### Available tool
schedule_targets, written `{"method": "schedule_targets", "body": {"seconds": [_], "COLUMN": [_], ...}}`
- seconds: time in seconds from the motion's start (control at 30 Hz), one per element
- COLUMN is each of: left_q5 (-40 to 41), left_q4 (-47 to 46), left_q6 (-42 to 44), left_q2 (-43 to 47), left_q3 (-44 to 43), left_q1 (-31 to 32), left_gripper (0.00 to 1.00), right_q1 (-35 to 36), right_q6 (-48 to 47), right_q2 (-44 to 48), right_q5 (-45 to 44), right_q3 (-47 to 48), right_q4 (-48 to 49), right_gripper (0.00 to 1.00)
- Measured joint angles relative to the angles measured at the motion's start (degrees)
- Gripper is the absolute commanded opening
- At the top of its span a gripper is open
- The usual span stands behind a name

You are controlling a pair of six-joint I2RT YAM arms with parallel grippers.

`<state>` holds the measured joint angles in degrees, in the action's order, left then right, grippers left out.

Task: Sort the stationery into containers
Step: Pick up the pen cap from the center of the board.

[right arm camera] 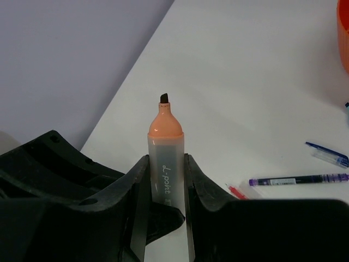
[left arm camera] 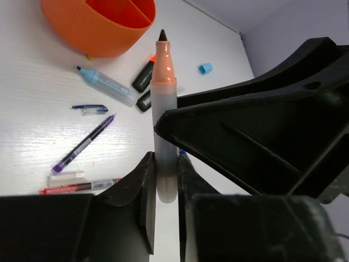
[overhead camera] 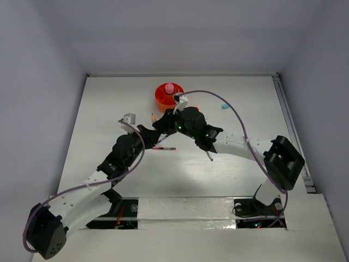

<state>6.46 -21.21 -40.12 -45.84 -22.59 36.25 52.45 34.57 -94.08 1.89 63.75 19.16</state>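
Note:
A peach marker (left arm camera: 163, 109) with its dark tip bare is held above the table by both grippers at once. My left gripper (left arm camera: 165, 164) is shut on its grey tail end. My right gripper (right arm camera: 165, 164) is shut on the grey barrel of the same marker (right arm camera: 165, 147), just below the peach collar. The two grippers meet near the table's middle (overhead camera: 162, 127). The orange cup (overhead camera: 162, 98) stands just beyond them with a pink bottle-like piece (overhead camera: 169, 88) in it. On the table lie a light-blue marker (left arm camera: 106, 84), two dark markers (left arm camera: 144, 76), a purple pen (left arm camera: 84, 143) and a red pen (left arm camera: 79, 187).
A small blue clip-like pen piece (left arm camera: 90, 109) lies by the purple pen. A light-blue cap (overhead camera: 224, 107) sits to the right of the cup. A dark pen (overhead camera: 209, 156) lies under the right arm.

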Motion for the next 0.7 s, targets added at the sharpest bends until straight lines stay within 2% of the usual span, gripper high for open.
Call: {"method": "schedule_targets", "body": {"seconds": [0.13,0.23,0.27,0.33,0.37,0.47,0.5,0.57,0.63,0.67,0.7], "left_q5": [0.7,0.5,0.2,-1.2,-2.3,-4.9,-5.6,-7.0,-8.5,-9.5,-10.2], "left_q4": [0.0,0.8,1.0,0.8,0.5,-0.4,-0.4,-0.3,-0.3,-0.5,-0.6], "left_q6": [0.9,2.0,2.4,3.7,4.3,5.9,6.3,6.7,7.1,7.1,7.3], "left_q2": [0.3,1.3,1.8,3.0,3.7,5.9,6.5,7.4,7.8,7.8,7.8], "left_q3": [-0.1,-0.1,0.0,0.4,0.7,2.4,3.0,4.4,5.4,5.6,5.7], "left_q1": [0.0,0.0,0.0,0.1,0.1,0.0,0.0,0.0,0.0,0.0,0.0], "left_gripper": [0.00,0.00,0.00,0.00,0.00,0.00,0.00,0.00,0.00,0.00,0.00], "right_q1": [-0.6,-1.0,-1.6,-2.6,-3.3,-6.0,-7.1,-8.9,-10.8,-11.3,-12.3], "right_q6": [0.5,1.2,1.4,1.7,1.7,1.3,1.1,0.3,-0.7,-1.0,-1.5], "right_q2": [0.0,0.2,0.5,1.6,2.6,7.3,9.6,14.6,20.4,23.2,25.8], "right_q5": [1.6,3.0,4.1,7.0,8.7,12.7,13.4,13.6,12.5,11.8,10.8], "right_q3": [-0.2,-0.4,-0.6,-0.9,-1.0,-3.0,-4.0,-6.3,-9.2,-10.6,-12.2], "right_q4": [1.1,1.2,1.1,0.3,-0.7,-4.2,-5.6,-8.5,-11.2,-12.9,-14.6], "right_gripper": [0.00,0.16,0.27,0.36,0.46,0.60,0.62,0.59,0.44,0.29,0.21]}}
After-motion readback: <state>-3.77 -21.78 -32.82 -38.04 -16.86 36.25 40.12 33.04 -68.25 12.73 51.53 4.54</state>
